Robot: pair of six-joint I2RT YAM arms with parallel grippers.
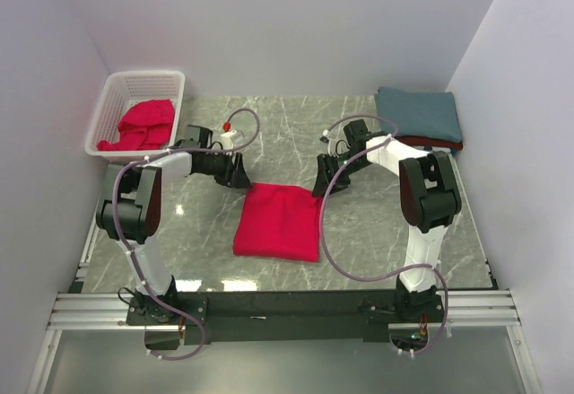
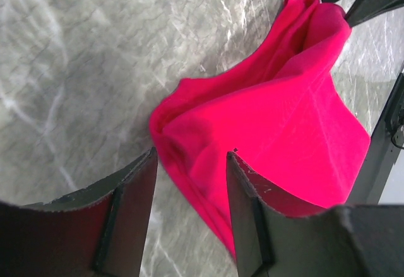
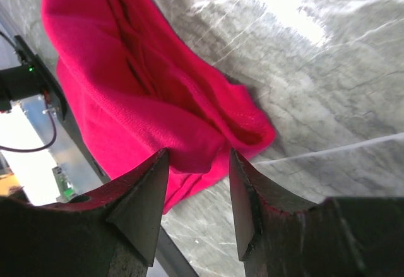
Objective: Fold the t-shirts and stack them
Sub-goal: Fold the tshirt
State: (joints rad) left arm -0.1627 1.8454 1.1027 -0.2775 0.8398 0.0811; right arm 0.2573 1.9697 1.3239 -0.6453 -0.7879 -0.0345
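Top external view: left hand [image 1: 240,179] and right hand [image 1: 321,185], half-open, straddle far corners of the folded bright red cloth t-shirt [image 1: 278,223]; best pinch all layers evenly.

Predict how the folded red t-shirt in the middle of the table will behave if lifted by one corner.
Probably floppy: the red t-shirt bunches into soft folds at its far corners, so it would likely droop and unfold. Pushed across the table, cloth this creased would probably wrinkle rather than slide whole.
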